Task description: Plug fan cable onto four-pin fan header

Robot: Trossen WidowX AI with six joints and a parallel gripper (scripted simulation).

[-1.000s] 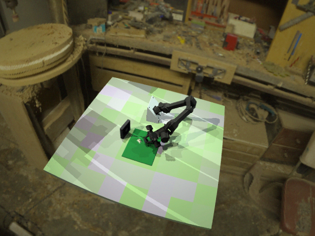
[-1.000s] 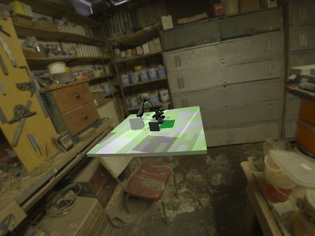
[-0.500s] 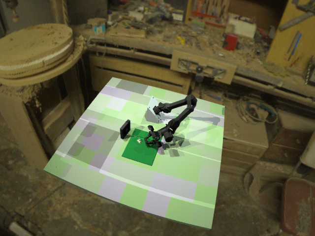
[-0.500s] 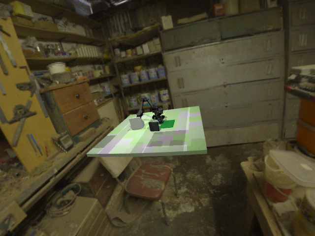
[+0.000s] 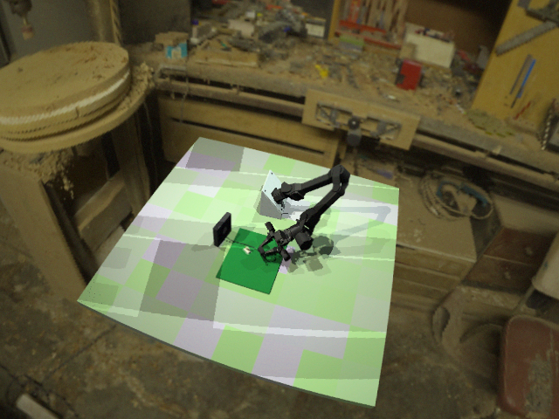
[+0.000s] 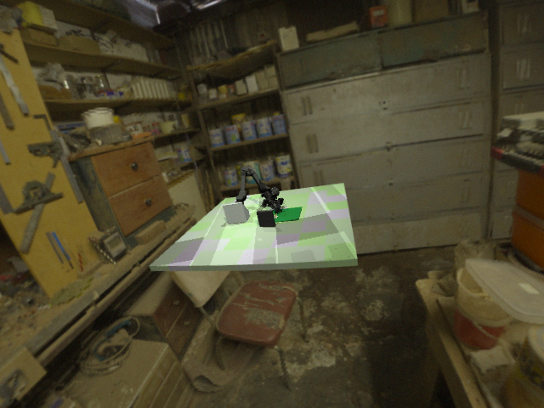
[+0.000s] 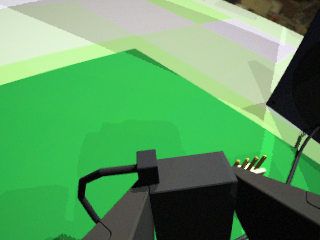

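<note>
My gripper [image 5: 262, 250] [image 6: 280, 211] [image 7: 188, 183] is shut on the fan cable's black plug [image 7: 195, 172]. It holds the plug over the green board [image 5: 248, 271] [image 6: 291, 214] [image 7: 120, 105], off to one side of the header. The white four-pin header [image 5: 246, 250] [image 7: 256, 169] shows gold pins, with nothing on them; in the wrist view the right finger hides its lower part. The black cable [image 7: 107, 171] leaves the plug's left side and bends down behind the left finger. The black fan [image 5: 222, 229] [image 6: 265, 218] [image 7: 302, 80] stands upright beside the board.
A pale, slanted block [image 5: 270, 205] [image 6: 235, 213] stands near the arm's base. Another stretch of cable [image 7: 296, 160] runs down from the fan near the header. The arm reaches over the board's edge from the right in the top view.
</note>
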